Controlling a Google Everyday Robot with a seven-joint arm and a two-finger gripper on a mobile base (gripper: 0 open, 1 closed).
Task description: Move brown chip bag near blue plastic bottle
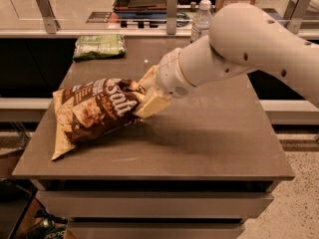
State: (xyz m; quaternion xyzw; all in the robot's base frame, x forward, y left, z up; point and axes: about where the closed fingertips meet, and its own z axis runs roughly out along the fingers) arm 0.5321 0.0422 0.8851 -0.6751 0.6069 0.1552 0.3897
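Note:
The brown chip bag (92,111) is dark brown with cream ends and white script, held tilted above the left part of the grey table (209,143). My gripper (145,94) is shut on the bag's right end, its cream fingers (153,103) pinching the crinkled edge. The bag's left cream end hangs down near the table's left front edge. The blue plastic bottle (201,20), clear with a white cap, stands at the back of the table, partly hidden behind my arm (249,39).
A smaller green bag (98,46) lies at the back left of the table. A glass rail with metal posts (172,6) runs behind the table. My large white arm spans the right half of the view.

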